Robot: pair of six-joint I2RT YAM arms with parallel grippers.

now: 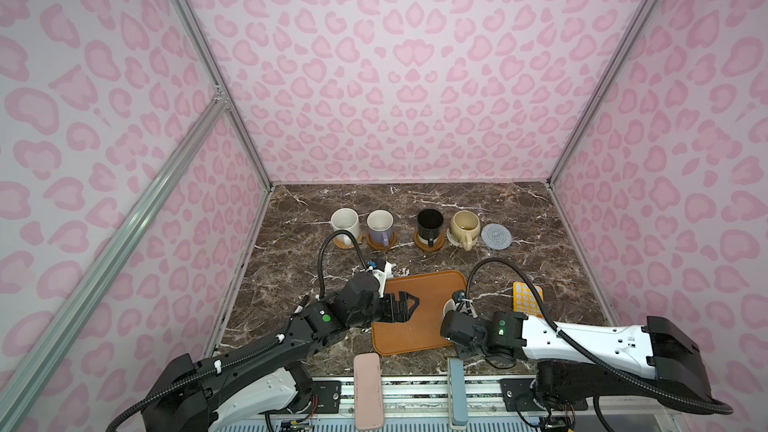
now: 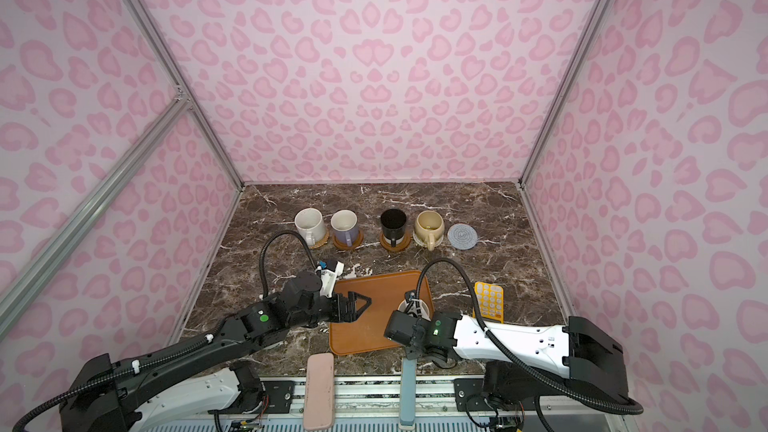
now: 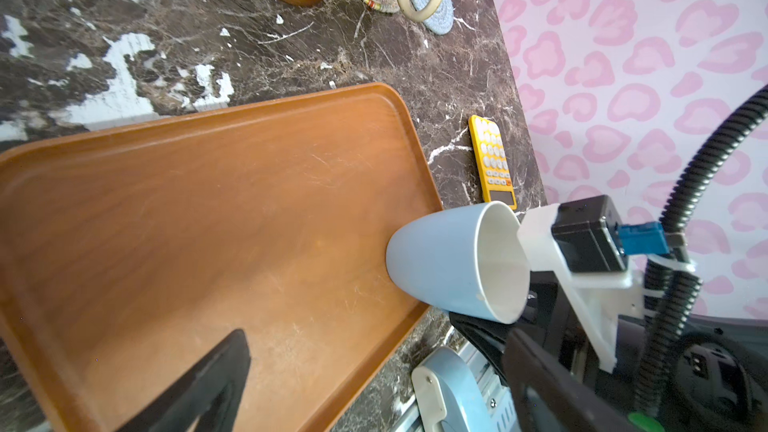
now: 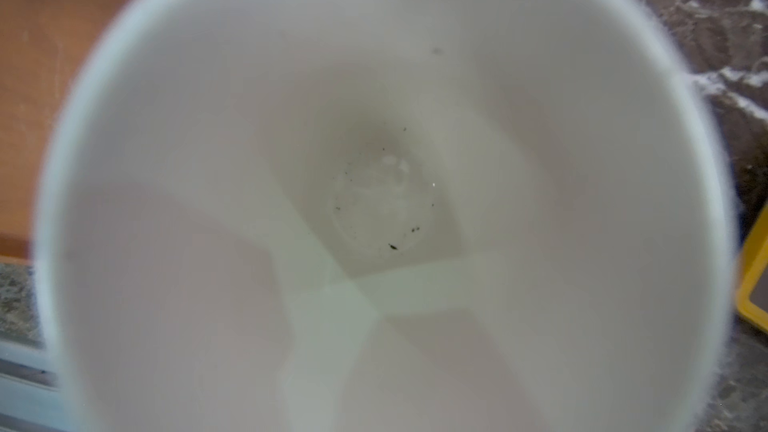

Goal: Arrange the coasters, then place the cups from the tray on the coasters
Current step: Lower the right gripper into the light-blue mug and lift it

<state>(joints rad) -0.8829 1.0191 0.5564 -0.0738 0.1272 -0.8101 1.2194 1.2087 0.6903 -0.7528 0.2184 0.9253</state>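
1. Right gripper (image 1: 453,320): at the tray's right rim, close in on the blue cup (image 3: 436,263). Its jaws are hidden behind the cup and the wrist, so I cannot tell whether they have closed on anything. My right wrist view shows only the cup's white inside and gives me no check on the hold.

2. Blue cup: stands on the tray (image 1: 428,284) against its right rim, the only cup there. I cannot see the handle. Risk: with a partial or off-centre hold, the smooth glazed wall slips on the lift. The cup could then swing, knock the rim, or tip off the tray's edge.

3. Left gripper (image 1: 409,307): jaws wide and empty, hovering over the tray's left half, well apart from the cup. Risk is low if I leave it there.

4. Calculator (image 1: 527,299): lies just right of the tray, near the likely carry path. Risk: a low carry clips it.

5. Grey coaster (image 1: 496,236): bare, beyond the tray's far right corner and just beside the cream cup (image 1: 464,226). Risk: a crowded set-down bumps the cream cup, or the blue cup lands half off the coaster.

6. White cup (image 1: 345,222), lavender cup (image 1: 380,226) and black cup (image 1: 429,224): on coasters in a row beyond the tray's far edge. I judge them out of the path.
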